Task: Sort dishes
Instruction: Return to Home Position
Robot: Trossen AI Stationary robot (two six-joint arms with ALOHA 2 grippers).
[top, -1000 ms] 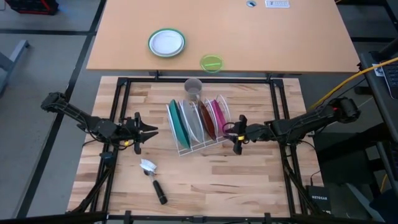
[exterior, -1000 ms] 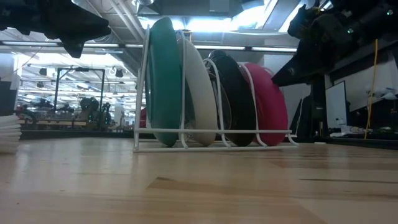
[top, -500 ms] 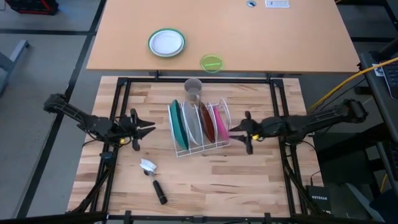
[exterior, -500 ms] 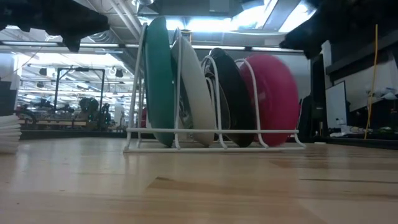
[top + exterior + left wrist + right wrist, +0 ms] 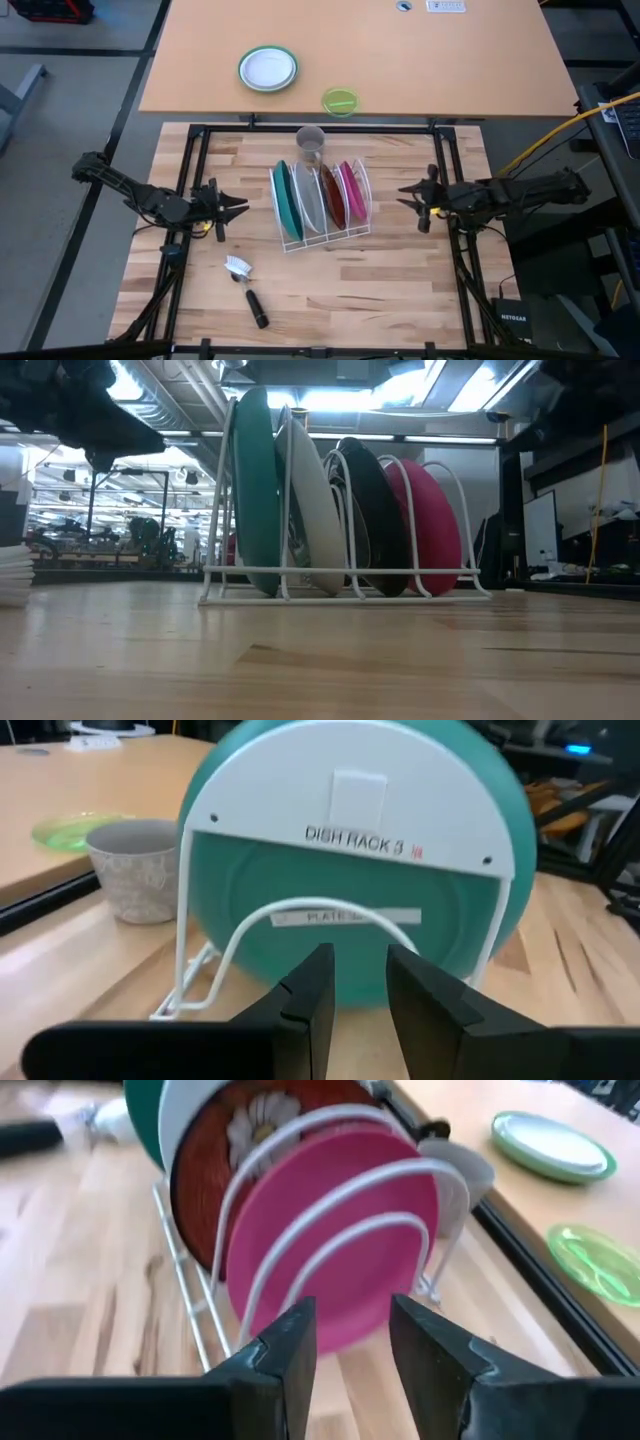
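The wooden table (image 5: 300, 300) below me carries the dish rack (image 5: 326, 240), which stands between my two claws. By my reading the sorting is finished, because all four dishes stand on edge in its slots. The teal-green plate (image 5: 286, 200), the biggest, sits at the end nearest my left claw (image 5: 236, 206), straight ahead of its fingertips. Beyond it come the white plate (image 5: 309, 198) and the dark red plate (image 5: 333, 196) with its pale flower. The pink plate (image 5: 351, 190) takes the end slot, nearest my right claw (image 5: 410, 197).

Both claws are empty. The right one is parted about a third of the way and hangs near the pink end, clear of the wire. The left one shows only a narrow gap and also hangs apart from the rack.

What remains is going home, and the rack is light wire that a nudge could shift. I would draw each claw straight back along its own arm, away from the plates, with no sideways swing until it is well clear. From the table-level view I cannot tell how high my right claw hangs, so I would not lower it near the rack.

A grey cup (image 5: 310, 143) stands just beyond the rack, ahead and to the side of both claws. A dish brush (image 5: 245, 285) lies near my left claw, on the side away from the cup, so I would keep that arm raised as it withdraws.
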